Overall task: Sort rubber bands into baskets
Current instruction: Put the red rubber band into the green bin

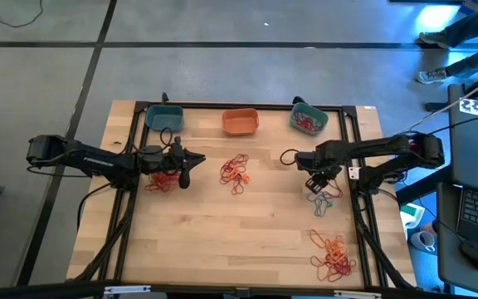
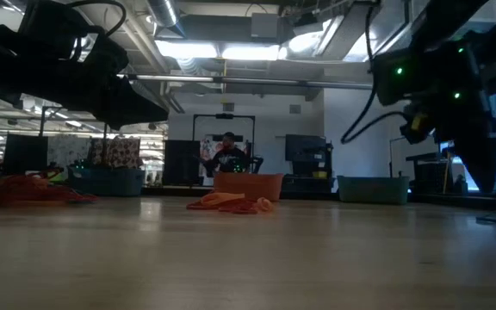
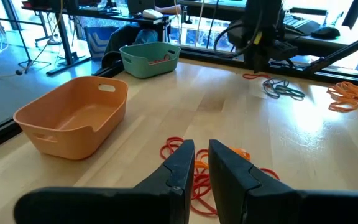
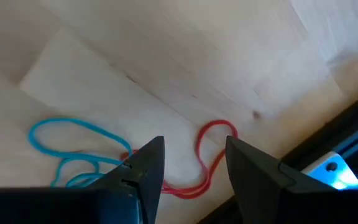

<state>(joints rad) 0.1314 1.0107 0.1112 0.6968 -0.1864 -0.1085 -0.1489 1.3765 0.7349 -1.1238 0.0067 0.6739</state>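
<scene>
Three baskets stand along the far edge: a teal one (image 1: 163,117), an orange one (image 1: 241,122) and a teal one (image 1: 309,119) with red rubber bands in it. Loose rubber bands lie in heaps: red (image 1: 160,181), red and orange (image 1: 235,172), grey-teal with red (image 1: 325,199), orange (image 1: 333,253). My right gripper (image 4: 194,163) points down, open, above the right heap, with a red band (image 4: 214,152) on the wood below its gap and blue-teal bands (image 4: 73,152) beside it. My left gripper (image 3: 202,163) waits level beside the left red heap, its fingers a narrow gap apart with nothing between them.
Black frame rails (image 1: 357,199) run along the table's sides, close to the right heap. Bare wood (image 1: 239,241) stretches across the near middle. In the low view a person (image 2: 228,153) sits in the room beyond the far edge.
</scene>
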